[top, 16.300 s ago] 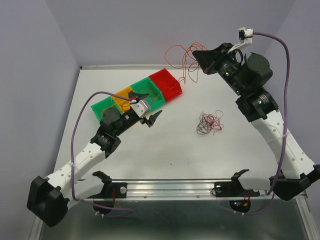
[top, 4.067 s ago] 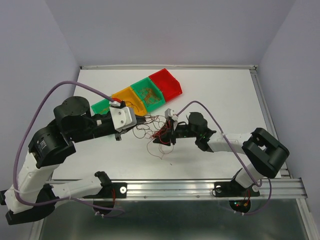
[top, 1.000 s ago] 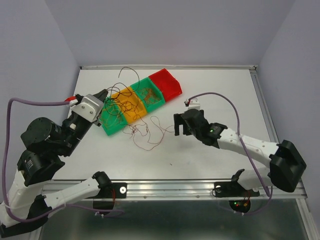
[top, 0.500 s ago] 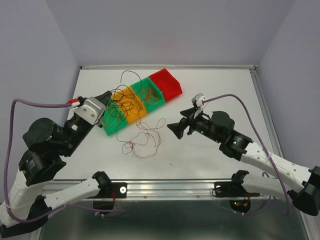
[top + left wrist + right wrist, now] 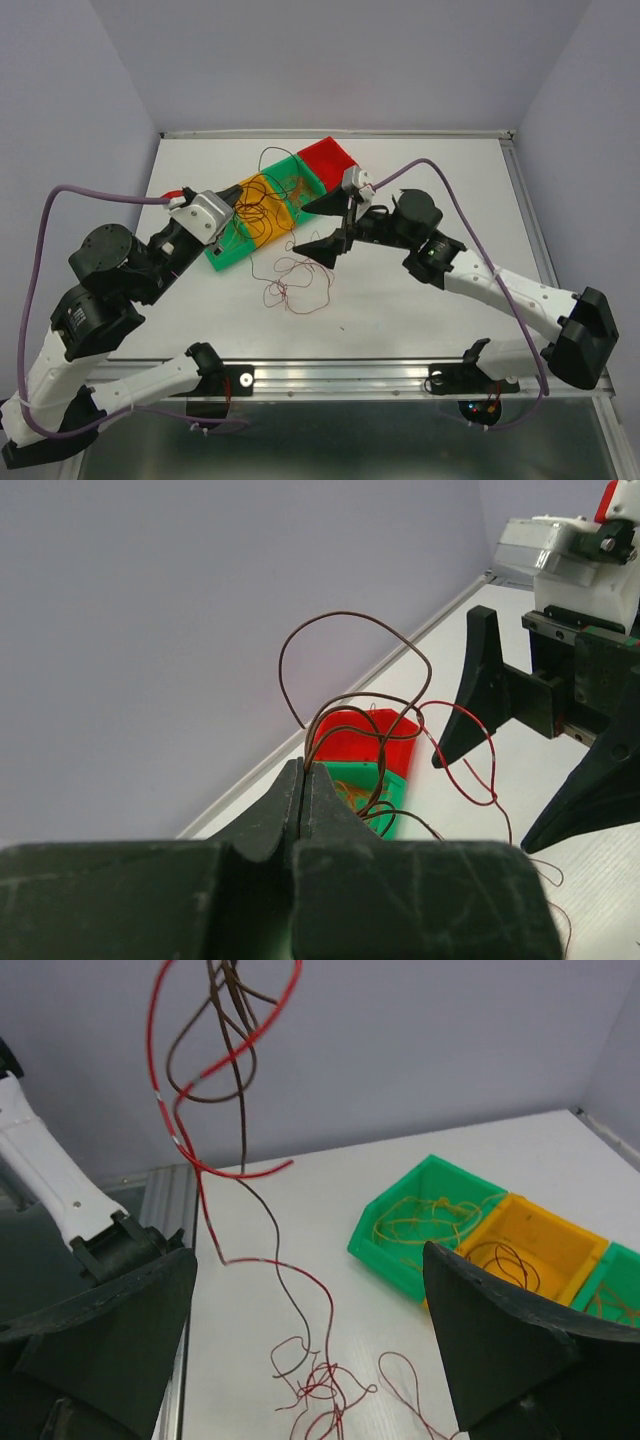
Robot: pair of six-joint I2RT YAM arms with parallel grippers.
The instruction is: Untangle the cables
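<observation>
My left gripper [image 5: 238,203] hangs above the row of bins, shut on a bunch of thin cables [image 5: 262,192]. In the left wrist view the jaws [image 5: 302,772] are pressed together, and brown loops [image 5: 350,670] and a red strand [image 5: 468,748] rise out of them. The held strands trail down to a loose red and brown tangle [image 5: 295,285] lying on the table. My right gripper [image 5: 322,226] stands open just right of the hanging strands. Nothing lies between its fingers. In the right wrist view the cables [image 5: 205,1070] hang ahead and the tangle [image 5: 322,1385] lies below, between the fingers.
Four bins stand in a diagonal row: a green bin [image 5: 225,252], an orange bin [image 5: 268,215], a second green bin [image 5: 296,180] and a red bin [image 5: 330,158]. Sorted wires lie in the green bin [image 5: 430,1222] and the orange bin [image 5: 535,1245]. Walls close the back and sides.
My right gripper has swung down and left, close beside the hanging cables. My left gripper has shifted left over the bins and shut, and the trailing tangle has slid left on the table.
</observation>
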